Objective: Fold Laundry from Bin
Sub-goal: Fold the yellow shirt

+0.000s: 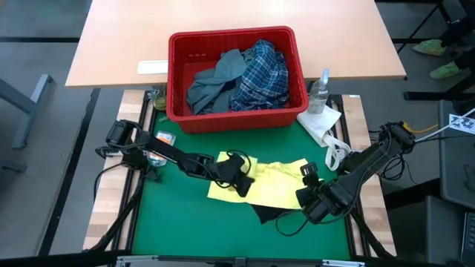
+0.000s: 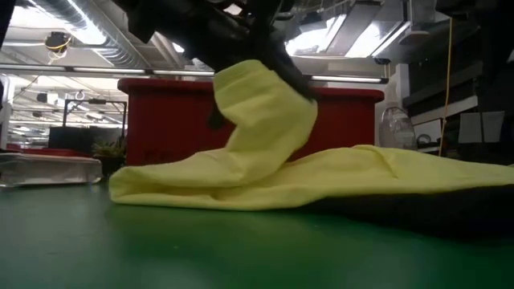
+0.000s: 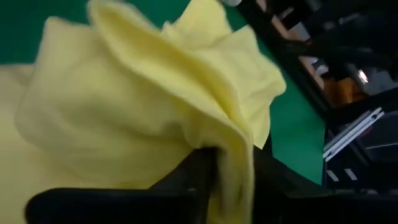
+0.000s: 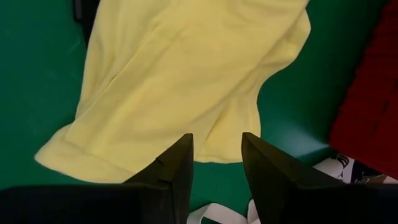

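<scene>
The left arm stretches low across the green mat (image 1: pixel 185 222) from the counter's left edge, its links nearly flat, and ends over the left part of the small yellow garment (image 1: pixel 271 185). The left end effector (image 1: pixel 236 176) has its fingers (image 3: pixel 193 180) on either side of a raised fold of the yellow cloth, which stands up in a bunched peak in the low view; the fabric runs down between the two dark fingers in the left wrist view, so it is pinching that fold, though how tightly cannot be made out. The right arm comes in from the right edge, bent at the elbow, and the right end effector (image 1: pixel 310 194) hangs over the garment's right end with its fingers (image 4: pixel 177 165) spread apart and nothing between them, green mat showing in the gap. The rest of the yellow garment lies flat on the mat near the middle of the counter's front half, partly over a dark navy garment (image 1: pixel 269 213) whose edge pokes out beneath it. Behind, the red bin (image 1: pixel 236 115) holds a grey-blue garment (image 1: pixel 215 80) and a blue-white plaid shirt (image 1: pixel 261 73). The left end effector's tips are hidden by cloth in the low view.
</scene>
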Robot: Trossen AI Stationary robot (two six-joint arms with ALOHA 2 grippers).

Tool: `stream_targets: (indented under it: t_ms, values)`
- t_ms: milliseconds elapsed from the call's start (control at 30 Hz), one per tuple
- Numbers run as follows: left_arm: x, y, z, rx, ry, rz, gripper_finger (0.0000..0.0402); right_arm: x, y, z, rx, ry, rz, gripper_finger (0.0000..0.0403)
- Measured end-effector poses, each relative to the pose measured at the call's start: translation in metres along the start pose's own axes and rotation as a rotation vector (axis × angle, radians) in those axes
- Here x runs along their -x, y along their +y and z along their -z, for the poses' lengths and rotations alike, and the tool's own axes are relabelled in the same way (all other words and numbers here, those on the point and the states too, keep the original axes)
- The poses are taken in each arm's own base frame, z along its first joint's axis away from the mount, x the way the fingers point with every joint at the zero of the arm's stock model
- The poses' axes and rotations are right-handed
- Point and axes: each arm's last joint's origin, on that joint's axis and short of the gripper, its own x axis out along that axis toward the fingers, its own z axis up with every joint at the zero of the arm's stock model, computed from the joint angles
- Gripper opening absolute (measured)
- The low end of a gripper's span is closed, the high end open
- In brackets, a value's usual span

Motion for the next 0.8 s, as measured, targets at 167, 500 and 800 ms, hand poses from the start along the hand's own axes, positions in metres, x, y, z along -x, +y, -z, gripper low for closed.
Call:
stream_targets:
  t_ms: [167, 500, 800]
  values:
    - [0.0, 0.0, -0.001, -0.035, -0.009, -0.001, 0.0116, 0.0, 0.0, -0.001, -0.003, -0.007, -0.002, 0.0136]
    - [0.0, -0.001, 0.0, -0.058, 0.021, 0.022, 0.0175, 0.0, 0.001, -0.002, -0.007, -0.017, -0.007, 0.0136]
    - [0.001, -0.011, -0.007, -0.031, -0.048, 0.132, 0.0179, 0.0, 0.001, -0.002, -0.007, -0.016, -0.007, 0.0136]
